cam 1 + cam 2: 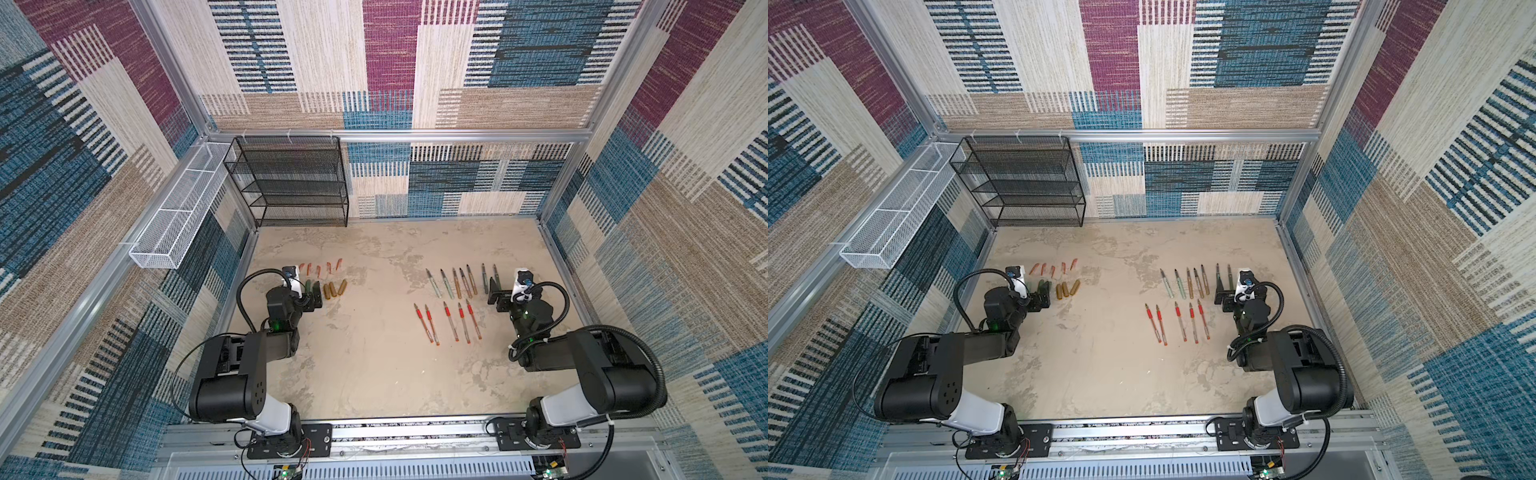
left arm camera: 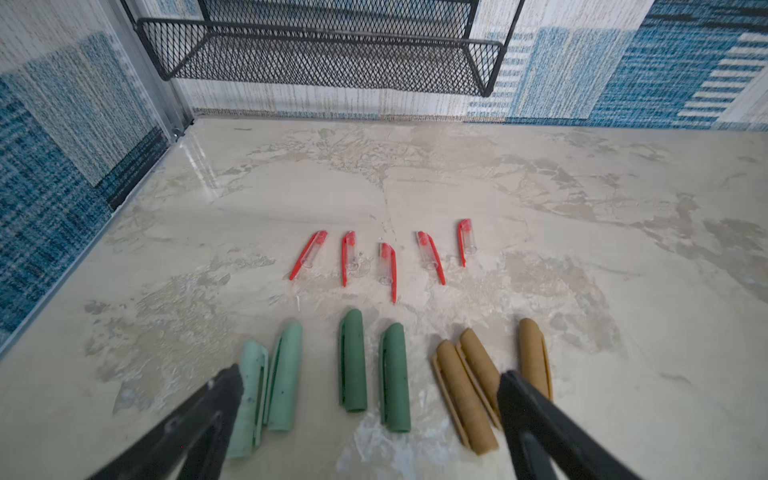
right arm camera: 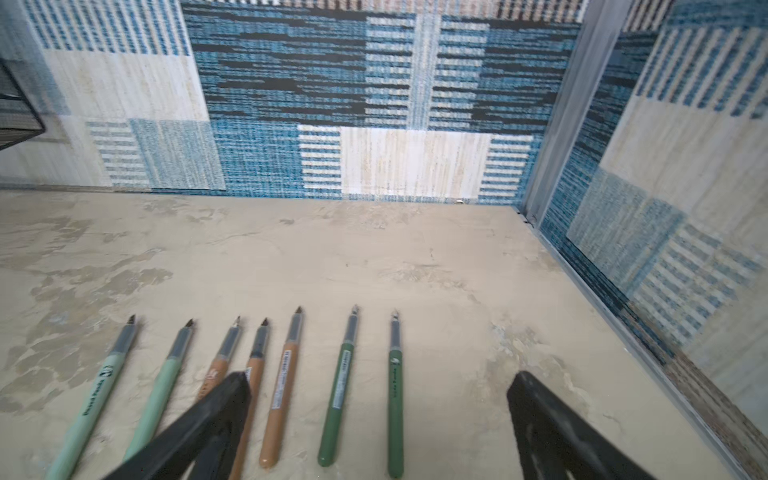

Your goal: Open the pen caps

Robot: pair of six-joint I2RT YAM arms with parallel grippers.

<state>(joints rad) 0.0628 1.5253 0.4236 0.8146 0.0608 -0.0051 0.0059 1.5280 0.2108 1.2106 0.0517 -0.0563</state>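
At left on the table (image 1: 374, 374), stubby green, mint, brown and slim red plastic pen caps (image 2: 353, 361) lie detached beneath the wide, empty left gripper (image 2: 372, 374); right gripper (image 3: 381, 376) also wide, empty. Uncapping seems finished; withdrawal remains.

There are mint caps (image 2: 284, 376), dark green caps (image 2: 353, 361), golden brown caps (image 2: 465, 399) and clear red-clipped caps (image 2: 386, 266), a mottled beige table (image 2: 582, 208) and walls (image 1: 390, 50) patchworked blue, cream, maroon, tan

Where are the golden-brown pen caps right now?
In both top views the golden-brown pen caps lie on the left of the table, just right of the dark green caps and in front of the red caps.
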